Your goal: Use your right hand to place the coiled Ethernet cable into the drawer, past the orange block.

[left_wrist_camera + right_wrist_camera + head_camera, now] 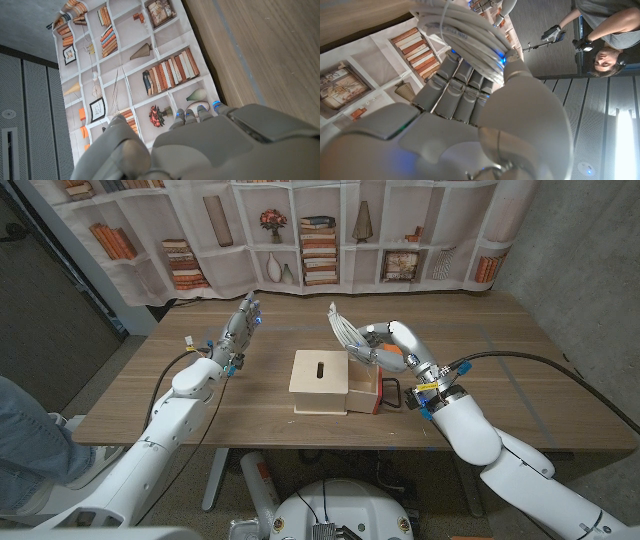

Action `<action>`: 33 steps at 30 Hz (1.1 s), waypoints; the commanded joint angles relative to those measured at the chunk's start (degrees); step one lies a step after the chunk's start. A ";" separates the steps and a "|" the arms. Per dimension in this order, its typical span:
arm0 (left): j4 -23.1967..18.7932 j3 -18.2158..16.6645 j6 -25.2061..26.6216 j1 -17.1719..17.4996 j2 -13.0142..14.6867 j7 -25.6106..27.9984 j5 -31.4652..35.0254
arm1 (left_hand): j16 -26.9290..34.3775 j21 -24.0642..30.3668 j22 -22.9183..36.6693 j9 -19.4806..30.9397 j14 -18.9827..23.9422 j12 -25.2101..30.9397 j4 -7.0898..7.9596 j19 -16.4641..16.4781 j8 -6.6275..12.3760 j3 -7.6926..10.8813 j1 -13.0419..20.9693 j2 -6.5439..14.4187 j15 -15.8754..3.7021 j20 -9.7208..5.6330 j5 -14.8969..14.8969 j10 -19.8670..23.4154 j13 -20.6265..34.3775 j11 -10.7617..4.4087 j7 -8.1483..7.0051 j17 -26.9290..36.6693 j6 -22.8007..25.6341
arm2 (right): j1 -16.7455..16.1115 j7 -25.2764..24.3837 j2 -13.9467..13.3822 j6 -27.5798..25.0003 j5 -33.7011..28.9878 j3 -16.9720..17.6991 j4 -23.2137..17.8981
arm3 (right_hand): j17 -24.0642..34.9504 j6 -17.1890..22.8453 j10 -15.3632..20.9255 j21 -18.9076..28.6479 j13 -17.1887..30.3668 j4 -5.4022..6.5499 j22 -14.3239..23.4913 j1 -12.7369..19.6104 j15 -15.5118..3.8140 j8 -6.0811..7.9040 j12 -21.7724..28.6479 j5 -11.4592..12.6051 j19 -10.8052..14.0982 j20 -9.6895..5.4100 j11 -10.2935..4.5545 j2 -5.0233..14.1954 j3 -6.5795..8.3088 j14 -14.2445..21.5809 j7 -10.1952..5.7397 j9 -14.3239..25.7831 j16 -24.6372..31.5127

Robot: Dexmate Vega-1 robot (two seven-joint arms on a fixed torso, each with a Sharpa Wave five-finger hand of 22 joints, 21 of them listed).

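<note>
Pale wood is what the little drawer box (321, 379) is made of, sitting mid-bench with a slot in its top and its drawer (362, 393) pulled out toward our right side. Progress-wise we'd call it roughly halfway: our right hand (392, 346) is gripping the coiled Ethernet cable (345, 332), a whitish bundle, and holding it up in the air just above and behind the open drawer. In the right wrist view the coil (465, 37) is pinched between thumb and fingers (452, 87), so the grasp looks solid. What's left, as far as we can judge, is lowering it in and letting go at the far part of the drawer.

As for the drawer contents, we can't really tell. Something orange (397, 357) peeks out right under our right hand, likely the orange block, but whether it sits inside the drawer is hard to say since the hand covers that spot. The drawer's own red front with its black handle is at the drawer's outer end.

Our left hand (239, 330) is raised over the wooden bench (150, 385) well off to the side, fingers extended, holding nothing.
</note>
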 commanded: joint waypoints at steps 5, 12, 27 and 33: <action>1.32 0.94 0.62 -1.78 -0.51 -0.52 0.64 | 0.02 0.58 0.21 0.13 -5.31 -0.06 0.06 -12.63 -0.10 -0.31 0.62 0.15 -0.23 0.49 0.14 -0.06 0.25 -0.11 0.09 0.25 0.42 | -2.10 -2.24 -0.03 -1.96 2.76 -0.18 -0.57 | 0.18 4.03 0.41 0.67 0.33 -0.04 0.06 7.72 -1.69 0.23 0.14 0.41 0.62 -4.35 0.22 6.82 -0.11 0.82 -3.42 0.18 -0.15; 2.26 1.23 0.09 -2.44 -1.08 -0.79 0.70 | 0.02 0.54 0.21 0.13 -5.28 -0.07 0.06 -12.71 -0.11 -0.40 0.66 0.17 -0.23 0.56 0.14 -0.06 0.25 -0.15 0.06 0.24 0.41 | -1.76 -1.95 -0.19 -3.10 3.57 -0.78 -0.91 | 0.14 3.95 0.46 0.86 0.33 -0.08 -0.05 7.76 -1.68 0.19 0.06 0.44 0.72 -4.34 0.36 6.79 -0.14 1.00 -3.32 0.27 -0.19; 4.10 1.96 -0.09 -4.18 -1.72 -1.52 1.10 | 0.02 0.55 0.20 0.13 -5.26 -0.10 0.06 -12.70 -0.11 -0.66 0.78 0.28 -0.19 0.53 0.13 -0.11 0.25 -0.17 0.09 0.24 0.45 | -1.16 -1.87 -0.46 -6.60 5.70 -1.73 -2.07 | -0.02 3.91 0.42 1.25 0.37 -0.09 -0.29 7.81 -1.65 0.16 -0.11 0.52 0.88 -4.32 0.62 6.82 -0.15 1.21 -3.05 0.46 -0.38; 4.32 2.13 0.22 -4.69 -1.74 -1.50 1.34 | 0.00 0.54 0.20 0.13 -5.29 -0.09 0.06 -12.71 -0.13 -0.75 0.84 0.33 -0.20 0.56 0.13 -0.09 0.25 -0.11 0.07 0.24 0.42 | -2.13 -2.60 -0.60 -6.86 7.35 -1.36 -1.78 | -0.01 3.92 0.42 1.36 0.41 -0.13 -0.37 7.86 -1.66 0.14 -0.15 0.55 0.92 -4.31 0.73 6.82 -0.14 1.31 -2.92 0.48 -0.40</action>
